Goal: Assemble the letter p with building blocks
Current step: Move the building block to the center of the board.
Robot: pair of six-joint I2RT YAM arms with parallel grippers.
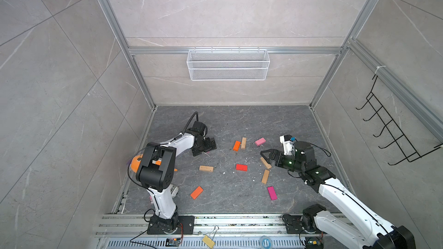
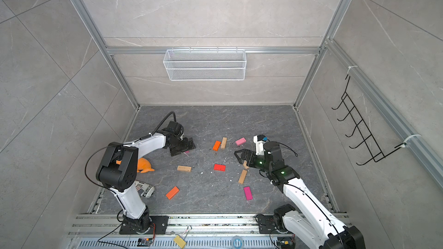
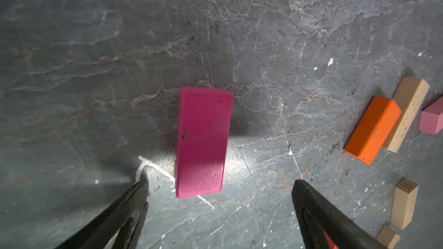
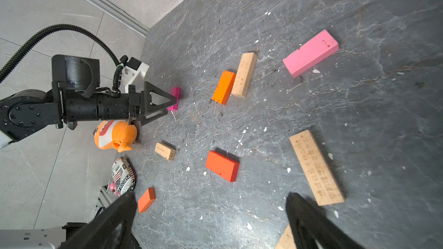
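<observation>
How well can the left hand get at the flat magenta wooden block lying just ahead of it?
Probably yes. The left hand is open, right by the magenta block, with only bare dark tabletop around it and no other block touching.

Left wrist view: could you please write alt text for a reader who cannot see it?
A magenta block sits on the dark grey marbled table, one end between two open black fingers, untouched. At one edge, an orange block and a tan block lie side by side, with a light pink block near them.
</observation>
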